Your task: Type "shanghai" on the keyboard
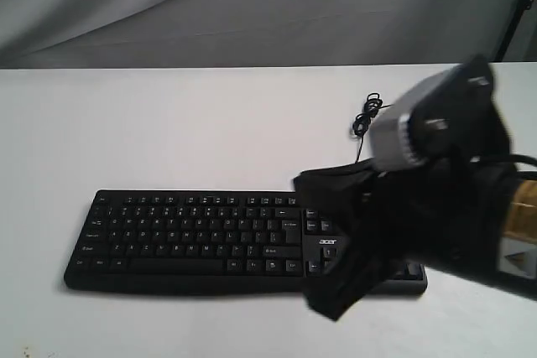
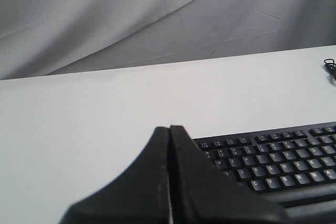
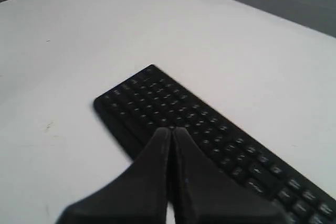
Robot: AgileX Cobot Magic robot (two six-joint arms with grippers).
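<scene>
The wide black keyboard (image 1: pixel 185 232) with white legends lies on the white table (image 1: pixel 168 123), its "acer" logo showing by the number pad. My right gripper (image 1: pixel 300 207) hangs over the keyboard's right part and hides the number pad area. In the right wrist view the gripper (image 3: pixel 170 129) is shut with nothing in it, tips above the keys (image 3: pixel 157 103). My left gripper (image 2: pixel 169 128) is shut and empty, beside the left end of the keyboard (image 2: pixel 283 166). It does not show in the exterior view.
The keyboard's thin black cable (image 1: pixel 367 115) lies coiled on the table behind its right half and shows at the edge of the left wrist view (image 2: pixel 329 66). A grey cloth backdrop (image 1: pixel 252 6) hangs behind the table's far edge.
</scene>
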